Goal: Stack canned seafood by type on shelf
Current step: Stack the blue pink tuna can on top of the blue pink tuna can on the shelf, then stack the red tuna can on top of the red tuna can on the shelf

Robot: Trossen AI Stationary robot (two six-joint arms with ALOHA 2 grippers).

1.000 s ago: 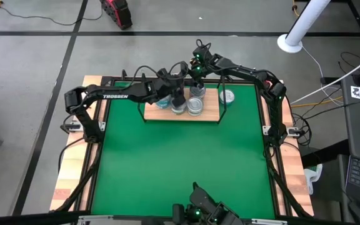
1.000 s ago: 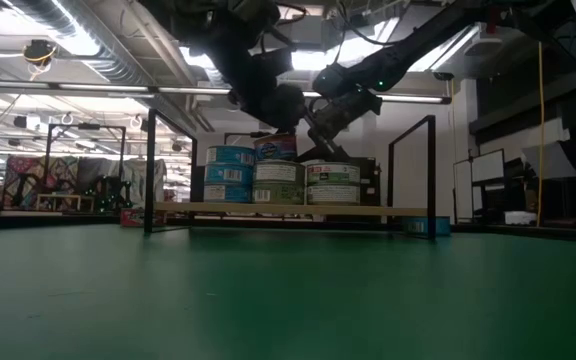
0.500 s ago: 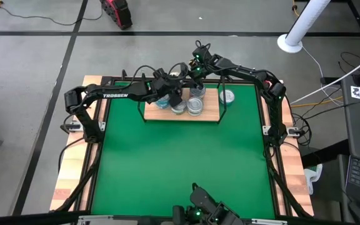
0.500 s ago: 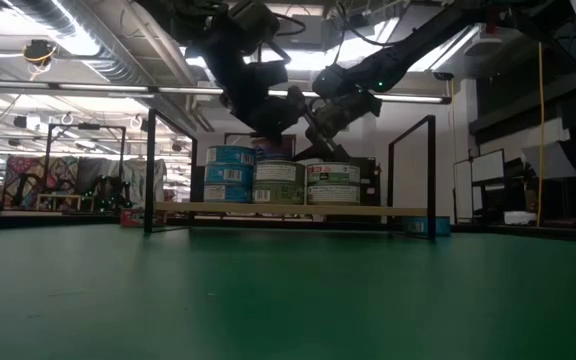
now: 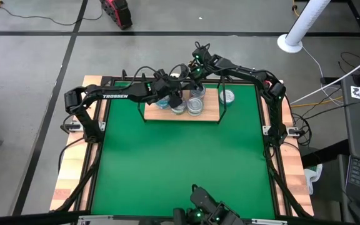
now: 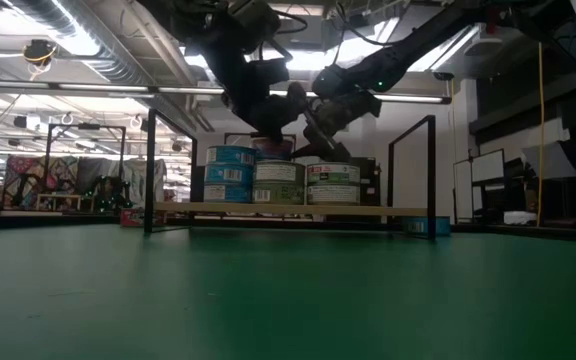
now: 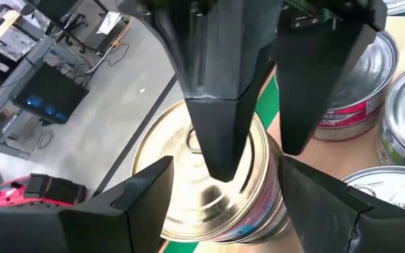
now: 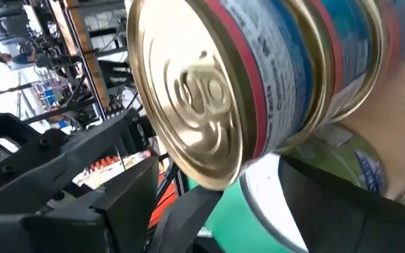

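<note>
Stacks of canned seafood (image 6: 276, 182) stand on the wooden shelf (image 5: 212, 111) at the table's far side, and a single tin (image 5: 227, 96) sits at its right end. A gold-lidded can with a pink and blue label (image 7: 202, 190) tops the middle stack (image 6: 274, 149). My left gripper (image 5: 177, 95) reaches it from the left, one finger on each side. My right gripper (image 5: 194, 80) comes from the far side and is open. One of its fingertips (image 7: 220, 158) is over the lid and the other is beside the can. My left gripper has the gold-lidded can between its two fingers, on opposite sides of the wall (image 7: 276, 186). The fingers slant down from the table's left and near side. The can's bottom is on or just above the can beneath; I cannot tell which. Whether my right gripper's fingertip touches the lid, I cannot tell.
Black wire posts (image 6: 433, 175) stand at the shelf's ends. More silver-lidded cans (image 7: 399, 140) crowd close around the held one. The green mat (image 5: 180, 162) stretches from the shelf toward the near edge. A stowed device (image 5: 205, 209) sits at the near edge.
My left gripper has moved a little over the middle stack. In the low view the pink can between its fingers now sits lower and flatter. My right gripper has swung slightly at its wrist beside it. Neither has opened or shut.
</note>
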